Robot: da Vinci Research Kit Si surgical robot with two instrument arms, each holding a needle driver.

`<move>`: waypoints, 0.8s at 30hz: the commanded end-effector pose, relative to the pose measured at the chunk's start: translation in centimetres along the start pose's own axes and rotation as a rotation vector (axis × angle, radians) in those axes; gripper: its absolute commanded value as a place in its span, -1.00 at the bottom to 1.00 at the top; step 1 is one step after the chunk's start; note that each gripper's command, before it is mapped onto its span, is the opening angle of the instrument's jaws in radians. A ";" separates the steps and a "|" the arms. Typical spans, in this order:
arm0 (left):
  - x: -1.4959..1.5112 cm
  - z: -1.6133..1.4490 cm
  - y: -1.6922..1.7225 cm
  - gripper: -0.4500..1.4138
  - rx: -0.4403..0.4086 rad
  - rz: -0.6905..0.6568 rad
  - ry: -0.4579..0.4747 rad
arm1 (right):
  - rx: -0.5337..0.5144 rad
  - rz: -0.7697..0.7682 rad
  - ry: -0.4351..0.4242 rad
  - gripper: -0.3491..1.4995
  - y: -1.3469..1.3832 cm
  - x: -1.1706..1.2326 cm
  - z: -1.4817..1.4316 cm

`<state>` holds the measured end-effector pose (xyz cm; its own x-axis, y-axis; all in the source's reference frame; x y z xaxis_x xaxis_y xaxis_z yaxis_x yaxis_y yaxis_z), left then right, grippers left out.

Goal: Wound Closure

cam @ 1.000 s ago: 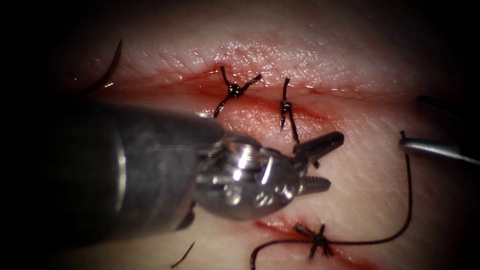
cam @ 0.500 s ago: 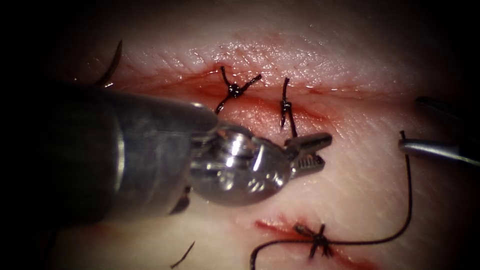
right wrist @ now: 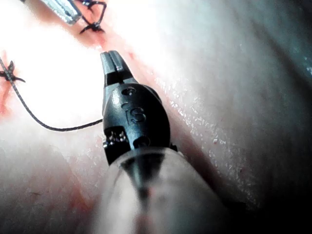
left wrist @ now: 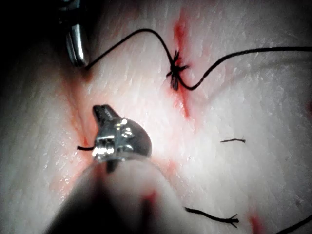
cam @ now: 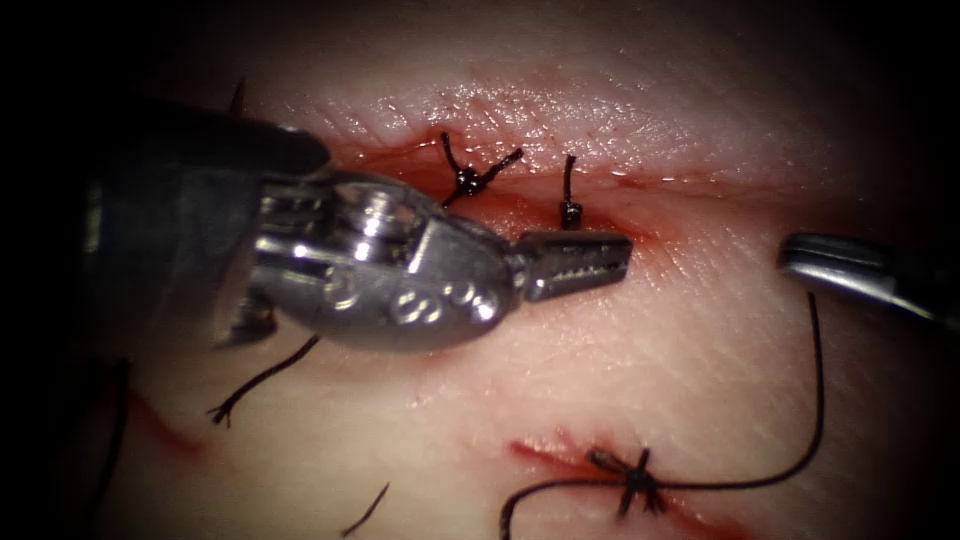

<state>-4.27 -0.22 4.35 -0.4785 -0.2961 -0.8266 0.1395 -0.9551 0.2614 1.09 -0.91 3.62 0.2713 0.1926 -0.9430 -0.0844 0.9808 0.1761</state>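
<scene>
The tissue [cam: 700, 350] carries a cut along its upper part with two knotted stitches [cam: 467, 180] [cam: 570, 208]. My left tool [cam: 585, 265] lies across that cut with jaws shut. Its tip sits just below the second stitch and covers that stitch's lower tail; I see nothing held. My right tool [cam: 850, 270] comes in at the right edge, jaws shut [right wrist: 112, 61] and holding nothing. A long thread [cam: 815, 400] runs from under it down to a third stitch [cam: 635, 482] on a lower cut. The needle [cam: 237, 97] lies free at the far left, mostly behind the left shaft.
Loose cut ends of thread lie on the tissue at the lower left [cam: 265, 380] and near the bottom edge [cam: 368, 510]. Red fluid lines the upper cut [cam: 400, 165] and the lower cut [cam: 540, 452].
The left tool's jaws have gone from open to shut, and it has moved up and left onto the upper cut. The right tool has shifted slightly left, over the thread's end.
</scene>
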 end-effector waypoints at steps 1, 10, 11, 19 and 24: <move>-0.06 0.09 -0.01 -1.00 -0.014 -0.005 0.047 | 0.014 -0.019 0.022 -1.00 0.08 -0.03 0.18; -0.43 0.07 0.11 -1.00 -0.128 -0.057 0.370 | 0.045 -0.100 0.060 -0.75 0.11 -0.05 0.54; -0.46 0.07 0.12 -1.00 -0.135 -0.063 0.390 | 0.047 -0.103 0.062 -0.71 0.10 -0.05 0.57; -0.51 0.01 0.12 -1.00 -0.151 -0.099 0.545 | 0.013 -0.208 0.053 0.14 0.05 -0.02 0.73; -0.45 0.01 0.09 -1.00 -0.151 -0.130 0.579 | 0.004 -0.254 0.051 0.27 -0.02 0.05 0.83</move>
<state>-4.00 -0.18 4.70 0.0447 -0.0909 -0.9949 0.2522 -0.9626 0.0993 1.81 -0.93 3.77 0.2380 -0.0627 -0.9692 -0.0166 0.9975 -0.0686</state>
